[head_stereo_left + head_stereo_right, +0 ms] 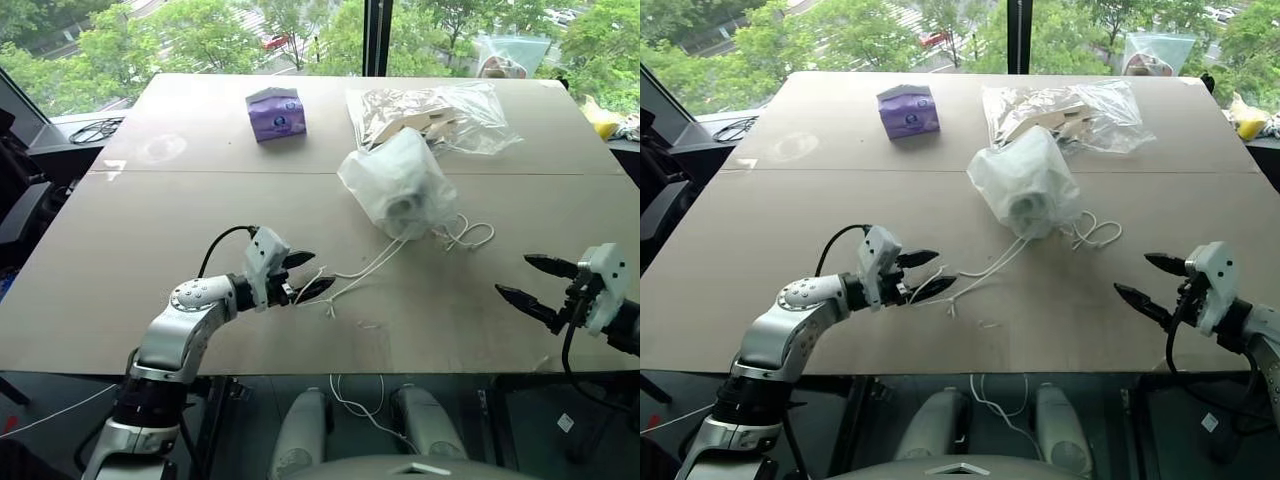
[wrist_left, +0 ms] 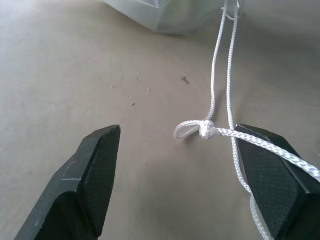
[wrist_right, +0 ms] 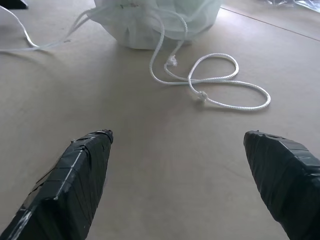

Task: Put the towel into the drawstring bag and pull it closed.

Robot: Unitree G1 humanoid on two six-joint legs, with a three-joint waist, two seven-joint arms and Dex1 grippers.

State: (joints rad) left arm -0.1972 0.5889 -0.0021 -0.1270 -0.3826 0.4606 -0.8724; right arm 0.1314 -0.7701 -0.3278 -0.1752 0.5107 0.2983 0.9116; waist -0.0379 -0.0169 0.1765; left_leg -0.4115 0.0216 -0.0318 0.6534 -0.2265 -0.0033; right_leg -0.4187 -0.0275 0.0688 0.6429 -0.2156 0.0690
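With the table point(image 1: 150, 300) mostly bare along its near edge, both arms have open room. Drawstring bag point(image 1: 398, 182) sits cinched mid-table, touching the clear plastic bag point(image 1: 440, 112) behind it; purple tissue box point(image 1: 275, 113) well apart. Left gripper point(image 1: 305, 275) fingers spread wide, one cord point(image 2: 220, 90) draped over a fingertip, not pinched. Right gripper point(image 1: 530, 280) wide, holding nothing, near the looped cord point(image 3: 220, 87).

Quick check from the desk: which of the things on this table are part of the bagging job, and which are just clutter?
Job:
drawstring bag, mouth gathered shut
its white cords: one stretched toward the open left gripper, one looped near the open right gripper

Lying about:
purple tissue box
clear plastic bag of beige pieces
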